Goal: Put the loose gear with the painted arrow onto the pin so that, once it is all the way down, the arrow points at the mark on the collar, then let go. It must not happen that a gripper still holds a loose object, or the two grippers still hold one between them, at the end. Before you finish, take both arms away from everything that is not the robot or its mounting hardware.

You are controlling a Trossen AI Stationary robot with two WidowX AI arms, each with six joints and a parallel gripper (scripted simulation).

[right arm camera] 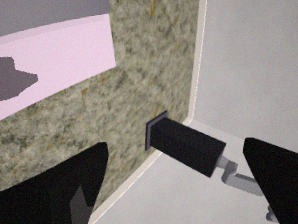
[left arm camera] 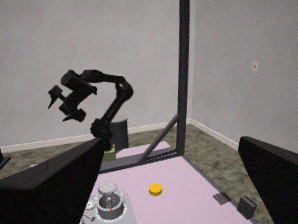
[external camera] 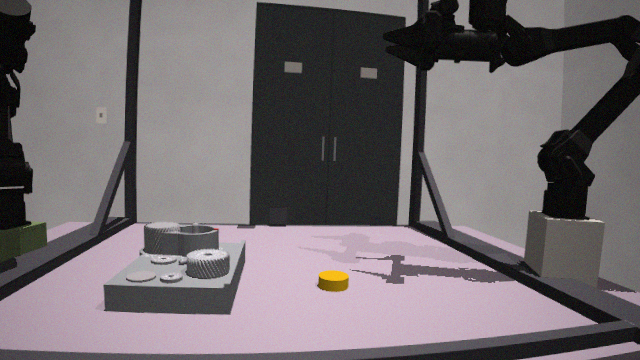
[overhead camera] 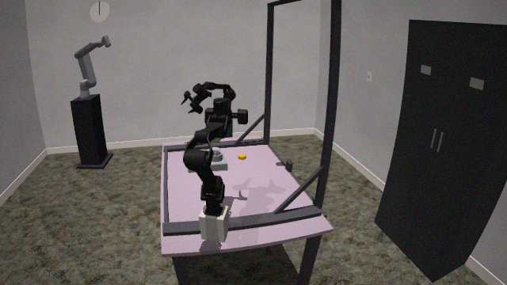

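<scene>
A grey fixture block [external camera: 172, 284] sits on the pink table with two toothed gears [external camera: 207, 263] [external camera: 161, 236] and a round collar [external camera: 199, 236] that has a small red mark on its rim [external camera: 215, 229]. The left wrist view shows the fixture from above [left arm camera: 107, 212], too small to read an arrow. A yellow disc [external camera: 333, 280] lies alone on the table, apart from the fixture. My left gripper [external camera: 400, 42] is open and empty, high above the table. My right gripper [overhead camera: 188, 100] is open and empty, raised off the table's edge and facing the floor and wall.
Dark frame posts [external camera: 131, 115] and rails border the table. A small dark block [overhead camera: 288, 164] stands at one table edge. A black pedestal with a grey arm [overhead camera: 90, 131] and a dark cabinet [overhead camera: 444, 150] stand away from the table.
</scene>
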